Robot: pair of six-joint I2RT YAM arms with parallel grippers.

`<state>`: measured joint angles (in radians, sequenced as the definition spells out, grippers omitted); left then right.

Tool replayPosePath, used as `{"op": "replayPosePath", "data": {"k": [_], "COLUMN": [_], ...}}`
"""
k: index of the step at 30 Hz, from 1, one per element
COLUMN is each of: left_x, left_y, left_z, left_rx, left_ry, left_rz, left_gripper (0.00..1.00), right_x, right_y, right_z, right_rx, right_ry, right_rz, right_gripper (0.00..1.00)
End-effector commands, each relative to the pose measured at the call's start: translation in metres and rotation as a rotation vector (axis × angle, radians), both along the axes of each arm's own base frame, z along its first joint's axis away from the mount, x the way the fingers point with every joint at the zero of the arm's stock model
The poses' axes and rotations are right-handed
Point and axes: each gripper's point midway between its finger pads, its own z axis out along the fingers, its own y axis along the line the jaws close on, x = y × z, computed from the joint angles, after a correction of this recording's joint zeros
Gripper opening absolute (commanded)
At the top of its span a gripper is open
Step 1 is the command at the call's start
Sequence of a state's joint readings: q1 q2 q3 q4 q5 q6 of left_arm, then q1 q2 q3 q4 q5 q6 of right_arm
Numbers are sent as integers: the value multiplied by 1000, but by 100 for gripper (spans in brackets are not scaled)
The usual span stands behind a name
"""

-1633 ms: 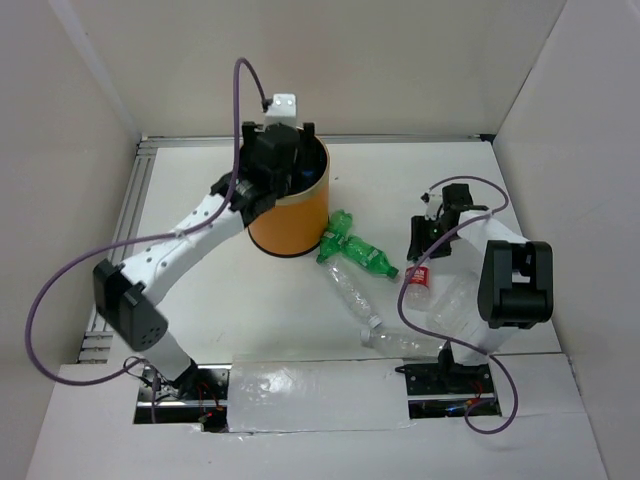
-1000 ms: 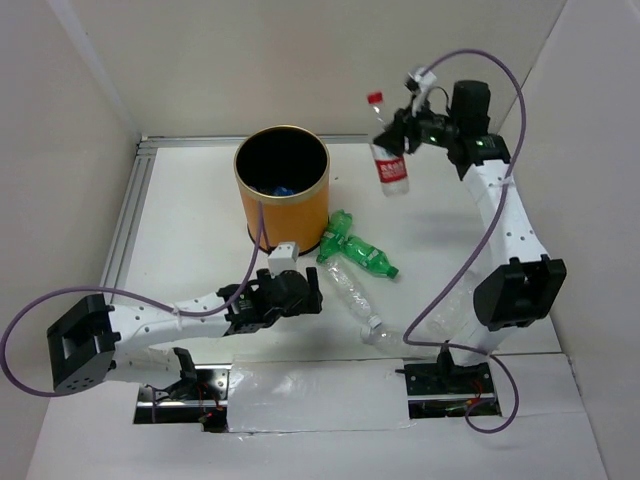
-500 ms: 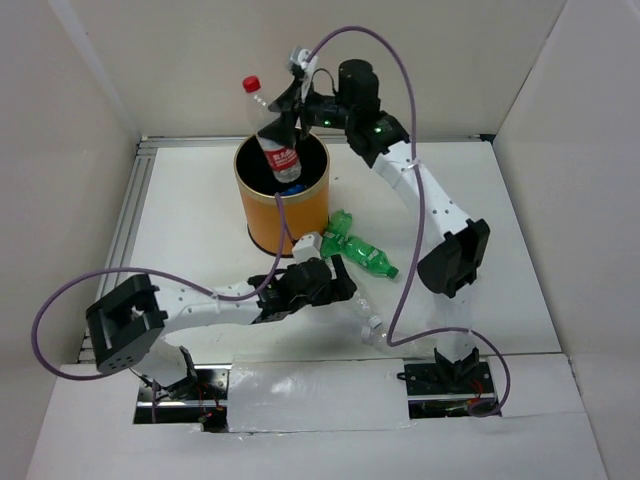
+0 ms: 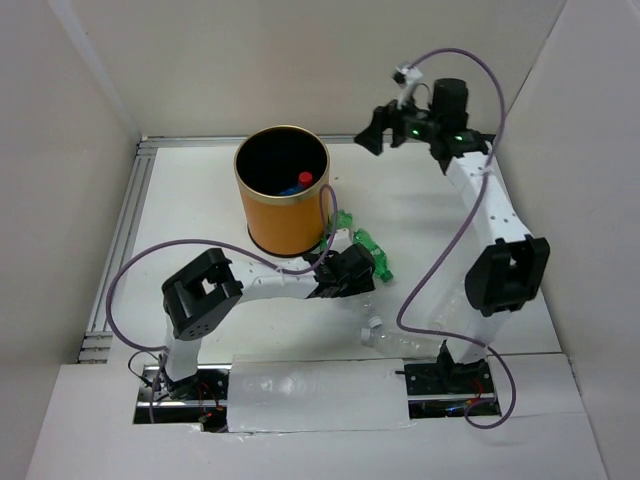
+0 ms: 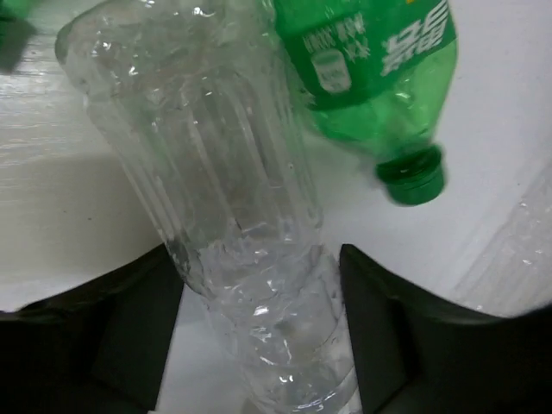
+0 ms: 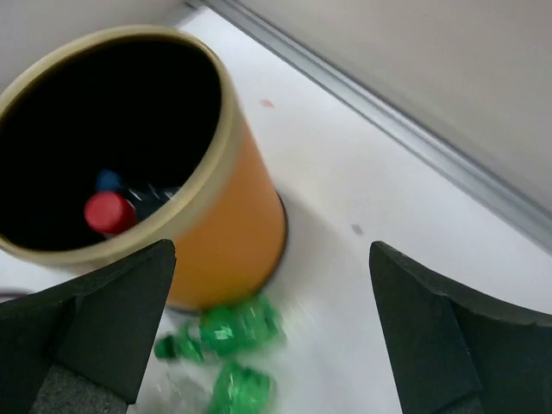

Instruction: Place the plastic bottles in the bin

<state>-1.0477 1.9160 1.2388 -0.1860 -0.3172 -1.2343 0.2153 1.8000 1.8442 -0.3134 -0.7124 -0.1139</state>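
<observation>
Top view: orange bin (image 4: 285, 228) upright at about 10 o'clock of bench (image 4: 200, 250) centre, gold rim, black inside. In bin: red cap (image 4: 306, 177) and blue cap (image 4: 289, 188), bottles under them mostly hidden. Same in right wrist view: red cap (image 6: 109, 211) just at 6 o'clock of blue cap (image 6: 108, 179), both near the 6 o'clock side of the opening.

Left claw (image 4: 352, 272) low over bench at 5 o'clock of bin, arm stretched flat along bench. In left wrist view, astride clear bottle (image 5: 233, 172): fingers (image 5: 129, 336) wide apart, one on each side, right at the bottle's walls. Pressing or only touching: cannot tell. Bottle lying on bench, its cap end sticking out at 5 o'clock of claw in top view.

Green bottles (image 4: 372, 252): two, lying at 4 o'clock of bin, near one just beside bin's foot, far one just beside left claw. In left wrist view one of them at 1 o'clock of clear bottle, overlapping it, green cap (image 5: 412, 172) pointing to 6 o'clock.

Second clear bottle (image 4: 400, 342) lying at 5 o'clock of bin, near bench's near edge.

Right claw (image 4: 372, 132) up in the air at 2 o'clock of bin, fingers (image 6: 95, 328) spread wide, nothing between them.
</observation>
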Motion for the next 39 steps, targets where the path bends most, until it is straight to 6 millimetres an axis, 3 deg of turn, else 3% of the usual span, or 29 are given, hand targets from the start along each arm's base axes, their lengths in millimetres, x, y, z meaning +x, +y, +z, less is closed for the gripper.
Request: {"op": "replayPosePath", "data": {"k": [1,2,3,4,8,10,11,12,13,16,20,21,22,23,25,27,28,30,33,35,37,38,39], "left_x": [-21,-21,-24,-26,-31,-27,-23,-19,-14,12,62,62,73,90,108,137,148,170,198,208,218,223,221], "left_y": [25,25,23,24,3,-3,0,5,9,33,96,104,114,138,167,201,206,232,247,249,247,242,243], "left_z": [-30,-31,-24,-20,46,103,122,140,178,244,337,343,360,365,370,359,347,338,321,324,300,300,299], "left_rx": [169,175,168,186,141,129,159,157,116,134,161,190,170,211,274,359,403,447,450,450,495,502,506], "left_ry": [81,77,65,31,-160,-299,-370,-407,-476,-635,-851,-869,-913,-924,-935,-910,-890,-870,-824,-814,-737,-724,-710], "left_rz": [-60,-69,-88,-102,-260,-320,-338,-319,-288,-188,34,45,100,180,269,368,375,443,480,486,460,444,442], "left_gripper": [70,61,45,37,17,17,17,17,17,18,23,23,24,24,31,33,34,43,49,70,92,100,100], "right_x": [-22,-25,-27,-33,-56,-73,-79,-87,-92,-107,-112,-112,-114,-112,-115,-116,-118,-122,-127,-132,-135,-144,-146], "right_y": [-48,-67,-76,-84,-112,-117,-119,-119,-124,-121,-131,-133,-130,-129,-128,-128,-128,-123,-113,-109,-101,-93,-88], "right_z": [-9,-41,-51,-65,-120,-153,-165,-180,-189,-213,-244,-244,-248,-249,-257,-265,-268,-270,-273,-278,-280,-289,-288], "right_rx": [-27,-48,-50,-61,-84,-109,-125,-135,-140,-178,-282,-290,-302,-316,-332,-337,-333,-331,-331,-332,-322,-338,-336], "right_ry": [39,112,137,179,339,421,454,486,518,575,614,613,614,603,620,644,659,660,666,685,695,724,723], "right_rz": [-82,-116,-134,-147,-177,-169,-173,-165,-180,-180,-256,-266,-263,-269,-269,-265,-269,-251,-219,-200,-169,-140,-122], "right_gripper": [100,100,100,100,97,90,79,76,76,77,82,82,84,84,86,87,87,88,88,88,88,88,88]}}
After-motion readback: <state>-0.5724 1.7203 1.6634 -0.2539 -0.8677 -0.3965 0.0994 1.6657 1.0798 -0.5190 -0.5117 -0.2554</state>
